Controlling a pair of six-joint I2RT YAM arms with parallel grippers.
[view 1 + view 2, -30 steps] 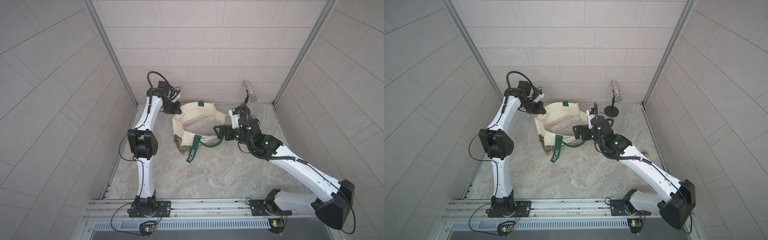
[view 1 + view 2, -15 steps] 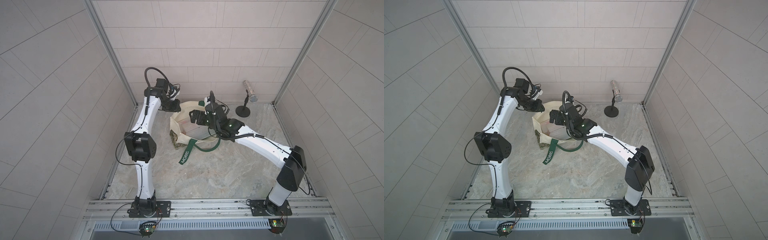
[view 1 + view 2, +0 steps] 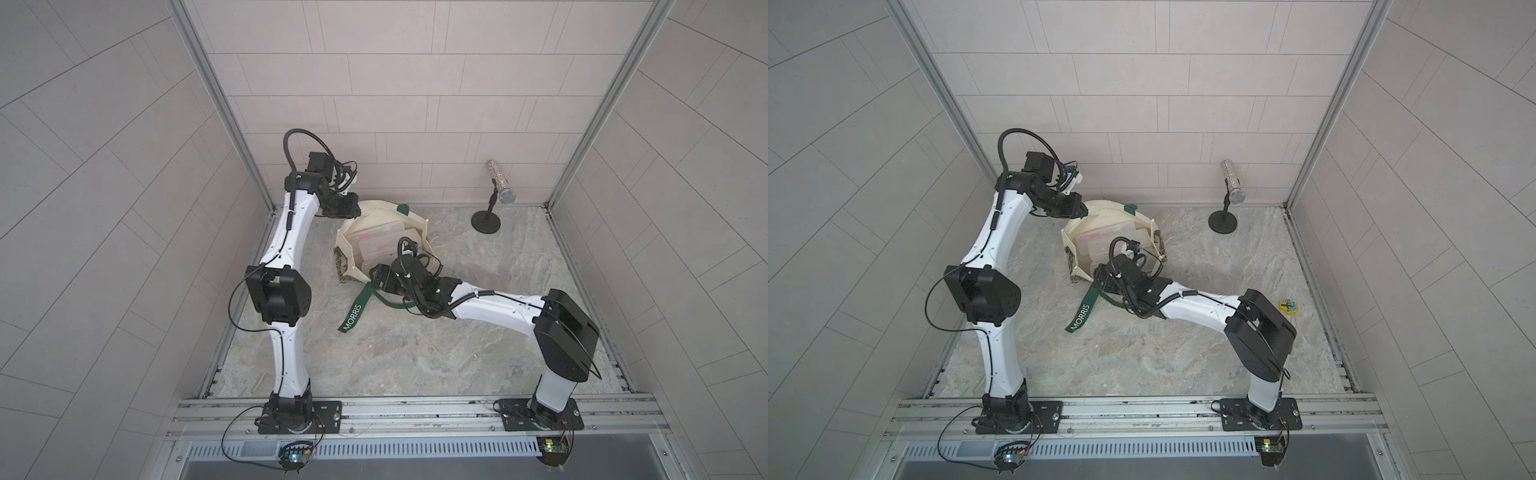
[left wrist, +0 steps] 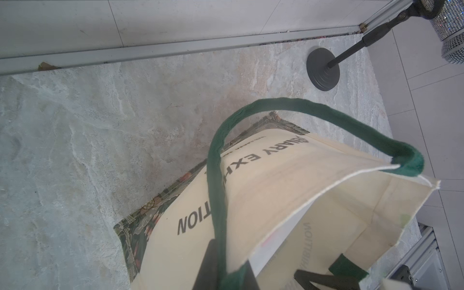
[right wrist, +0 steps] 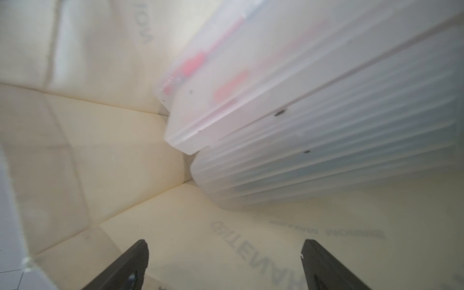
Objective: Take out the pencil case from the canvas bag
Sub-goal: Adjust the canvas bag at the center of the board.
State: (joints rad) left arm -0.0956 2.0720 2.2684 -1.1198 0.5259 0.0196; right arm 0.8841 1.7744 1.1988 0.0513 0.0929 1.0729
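Swings right claw (image 5: 223,244) round from the side into canvas bag (image 3: 374,211) mouth, spread wide, empty. Keeps left claw (image 3: 352,212) clenched on bag rim. Locates pencil case (image 5: 251,82) inside, straight ahead of nearer right claw, long axis slanting across approach.

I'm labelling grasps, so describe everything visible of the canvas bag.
The canvas bag is cream cloth with black lettering, dark green straps, one reading MORRIS, and a leafy band at its base. It sits on the marbled tabletop near the back wall, mouth open upward. The left hand pinches its rim at a strap; the open right hand reaches inside, short of two frosted plastic cases.
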